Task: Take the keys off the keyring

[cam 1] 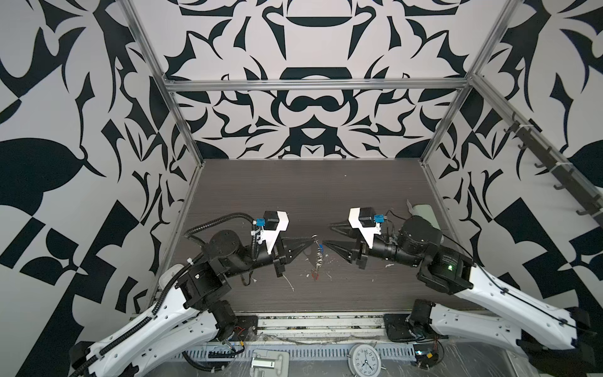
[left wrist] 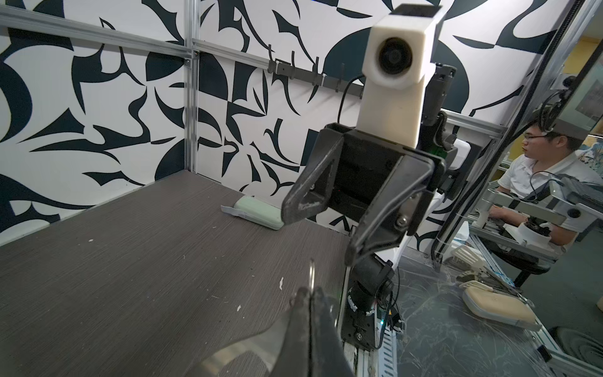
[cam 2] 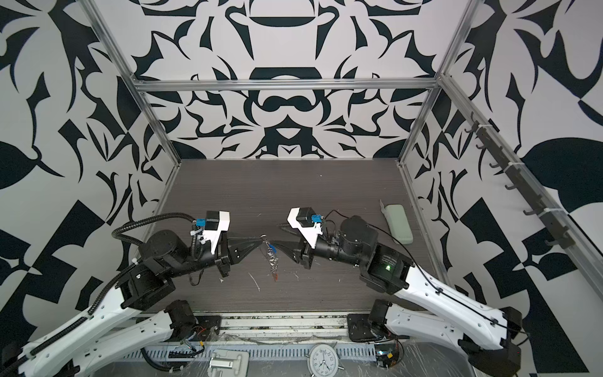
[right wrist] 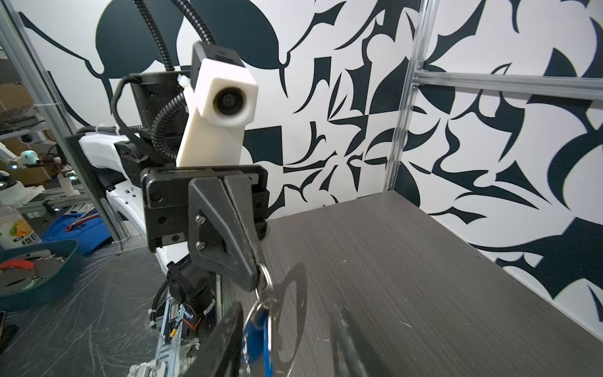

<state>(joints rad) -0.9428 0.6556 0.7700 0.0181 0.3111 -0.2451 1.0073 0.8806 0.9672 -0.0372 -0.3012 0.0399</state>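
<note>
A small white alarm clock lies at 6 o'clock, off the near edge of the dark table. Its dial numerals, 10, 11 and 12 among them, can be read in both top views. In the right wrist view a bottle outside the frame bears a label with orange slices and a printed B; the rest is cut off.

Near the table's middle, the left gripper has its fingers pressed together on the top ring of the keyring. The right wrist view shows that ring nipped at the very tips.

In a top view the chain runs from those tips toward 6 o'clock with both keys on it. The blue-tagged key sits just under the tips and the red-tagged key at the lower end. The red tag hangs clear of the table.

The right gripper faces the keyring from 3 o'clock with its fingers spread and nothing between the pads. One fingertip is just beside the blue tag.

Farther back, at 2 o'clock by the right wall, a pale-green case lies flat, well apart from both grippers.
</note>
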